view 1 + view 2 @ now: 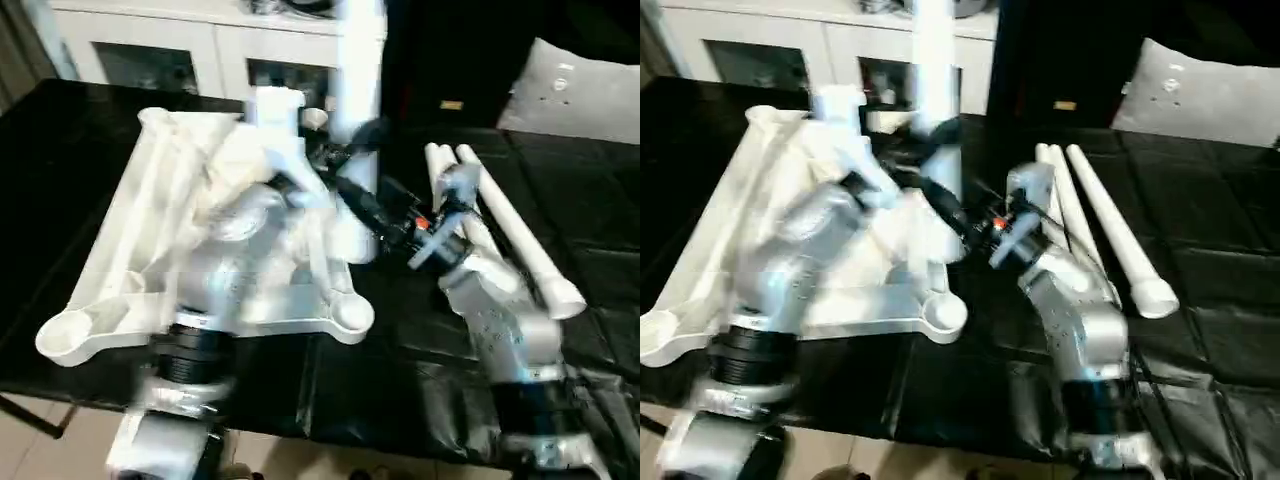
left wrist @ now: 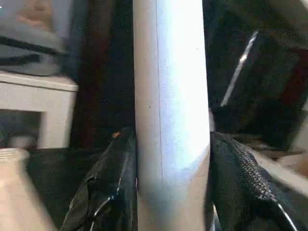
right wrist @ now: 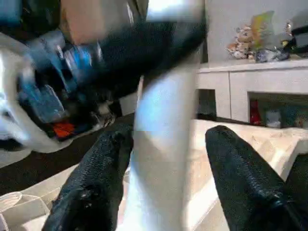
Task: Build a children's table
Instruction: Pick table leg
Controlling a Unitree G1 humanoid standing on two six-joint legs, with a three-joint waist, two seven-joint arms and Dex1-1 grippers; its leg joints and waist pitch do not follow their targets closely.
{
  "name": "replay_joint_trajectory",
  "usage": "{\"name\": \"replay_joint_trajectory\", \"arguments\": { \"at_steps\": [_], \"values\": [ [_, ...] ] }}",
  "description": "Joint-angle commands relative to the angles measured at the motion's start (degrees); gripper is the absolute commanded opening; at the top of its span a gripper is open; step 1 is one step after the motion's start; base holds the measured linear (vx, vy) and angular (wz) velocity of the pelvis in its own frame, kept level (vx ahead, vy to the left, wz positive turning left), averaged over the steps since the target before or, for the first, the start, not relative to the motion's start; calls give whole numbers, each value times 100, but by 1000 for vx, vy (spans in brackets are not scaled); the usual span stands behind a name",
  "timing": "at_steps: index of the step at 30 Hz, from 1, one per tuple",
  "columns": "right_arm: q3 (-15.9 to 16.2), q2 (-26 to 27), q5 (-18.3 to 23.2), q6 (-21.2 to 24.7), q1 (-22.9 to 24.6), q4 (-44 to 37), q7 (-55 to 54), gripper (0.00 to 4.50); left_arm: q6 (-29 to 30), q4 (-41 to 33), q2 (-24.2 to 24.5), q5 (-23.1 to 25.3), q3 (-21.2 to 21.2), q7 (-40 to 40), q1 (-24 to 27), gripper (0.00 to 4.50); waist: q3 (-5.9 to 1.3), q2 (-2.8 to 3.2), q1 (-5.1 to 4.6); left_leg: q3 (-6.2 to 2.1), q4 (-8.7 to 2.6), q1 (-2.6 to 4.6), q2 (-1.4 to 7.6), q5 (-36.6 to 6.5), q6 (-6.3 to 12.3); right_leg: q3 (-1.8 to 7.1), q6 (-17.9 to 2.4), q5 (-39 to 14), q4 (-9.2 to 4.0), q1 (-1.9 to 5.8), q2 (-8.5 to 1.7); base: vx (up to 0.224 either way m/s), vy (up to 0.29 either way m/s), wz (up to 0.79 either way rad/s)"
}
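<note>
Indoor light is dim and soft, with no hard shadows. Both head views are smeared by motion blur, worst over the silver forearms at lower centre. The upright white leg point(image 2: 171, 106) glares near the top of the left wrist view, its background out of focus.

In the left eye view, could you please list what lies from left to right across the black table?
Upturned white table top → upright leg held by the left gripper → right gripper → three loose legs lying together.
</note>
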Motion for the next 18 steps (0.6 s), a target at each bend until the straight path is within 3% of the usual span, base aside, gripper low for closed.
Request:
{"name": "replay_joint_trajectory", "arguments": {
  "at_steps": [1,2,4,5,6,11,12,18],
  "values": [
    [-104,-111,130,179,-113,-84,69,305,116,-79,184,80,-104,-359,8,186,-421,-47,30,-50,-422,17,287,-140,341,314,-990,-865,-380,365,-485,0,0,0],
    [-117,-144,119,186,-135,-81,66,316,106,-67,236,96,-136,-432,16,186,-425,-35,46,-40,-411,24,290,-63,347,318,-1032,-748,-360,350,-485,0,0,0],
    [-164,-402,433,827,-219,-190,225,330,127,-85,353,10,-128,-631,27,186,-447,-23,76,-38,-399,69,297,134,412,323,-1194,-318,-310,354,-468,0,0,0],
    [-189,-546,567,1123,-280,-201,300,338,147,-112,404,-73,-115,-752,25,186,-449,-20,86,-29,-389,70,299,173,448,326,-1235,-209,-301,346,-466,0,0,0],
    [-189,-546,567,1123,-280,-201,300,354,147,-112,404,-73,-115,-752,25,186,-449,-29,116,-29,-391,53,303,212,484,325,-1284,-118,-287,364,-479,0,0,0],
    [54,-1199,603,1603,-509,-30,1077,378,303,-363,600,-437,-290,-1447,13,186,-439,-63,190,-6,-387,37,292,57,426,327,-1289,-373,-298,383,-502,0,0,0],
    [109,-1303,673,1700,-536,-2,1282,379,312,-437,610,-521,-345,-1632,22,186,-431,-118,201,-2,-391,24,293,-5,414,329,-1246,-570,-304,394,-519,0,0,0],
    [392,-1525,711,1797,-570,17,1734,379,467,-703,530,-824,-422,-1985,52,186,-420,-144,192,-2,-394,13,303,-76,325,317,-1147,-861,-341,378,-515,0,0,0]
  ]
}}
